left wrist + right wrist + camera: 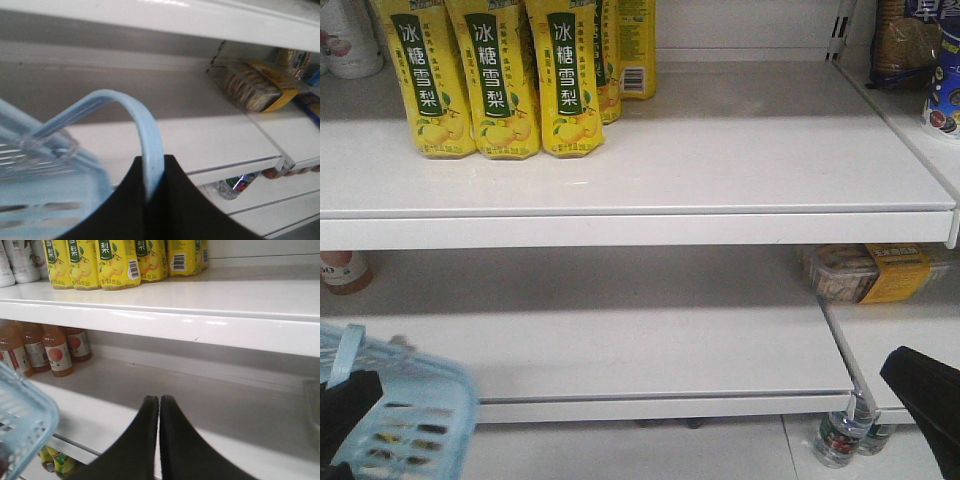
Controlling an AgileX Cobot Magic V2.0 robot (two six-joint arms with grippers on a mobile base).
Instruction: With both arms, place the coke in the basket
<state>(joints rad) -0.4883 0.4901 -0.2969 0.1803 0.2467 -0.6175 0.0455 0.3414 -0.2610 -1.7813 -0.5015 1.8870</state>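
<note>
The light-blue basket point(405, 420) hangs at the lower left in front of the shelves. My left gripper point(152, 159) is shut on the basket's strap handle point(142, 125), which arches up from between the jaws; the basket body point(45, 200) shows blurred at the left of the left wrist view. A corner of the basket point(20, 425) also shows at the lower left of the right wrist view. My right gripper point(159, 401) is shut and empty, in front of the middle shelf; its black tip point(925, 395) shows at the lower right of the front view. The coke is out of view.
Yellow pear-drink bottles point(500, 75) stand on the upper shelf point(720, 140). Orange juice bottles point(50, 347) stand at the left of the middle shelf point(620, 330). A clear box of biscuits point(870, 272) lies on the right-hand shelf. Water bottles point(840, 435) stand below.
</note>
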